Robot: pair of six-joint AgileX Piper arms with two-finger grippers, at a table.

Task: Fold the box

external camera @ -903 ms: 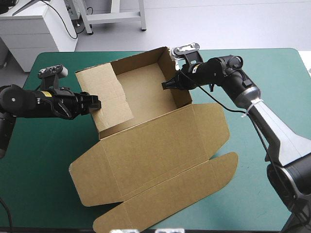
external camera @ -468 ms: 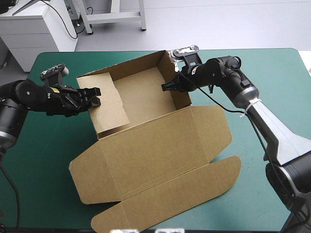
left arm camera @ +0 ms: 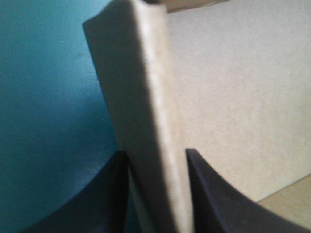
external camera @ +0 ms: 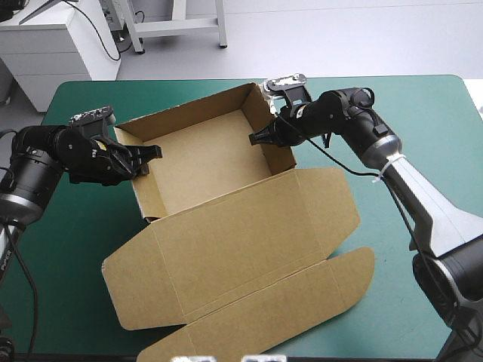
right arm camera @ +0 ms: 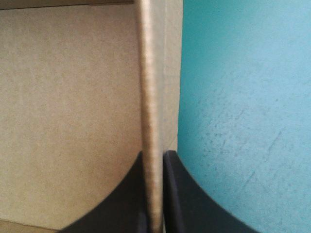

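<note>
Teal-green table cover (external camera: 60, 256) lies under everything. The left gripper (external camera: 148, 154) is closing on the left wall of the brown cardboard box (external camera: 211, 158) at centre frame, its lid flat toward the lower edge. The side flap that earlier leaned into the tray now stands flush against that wall. Upper right, the right gripper (external camera: 259, 136) clamps the opposite wall. The tray looks formed.

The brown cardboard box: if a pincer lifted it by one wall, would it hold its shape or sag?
Probably fairly stiff: the brown cardboard box has thin walls standing upright where the left pincer is closing and the right pincer grips. Likely light, being empty sheet. Its flat lid would probably hinge and droop at the creases.
</note>
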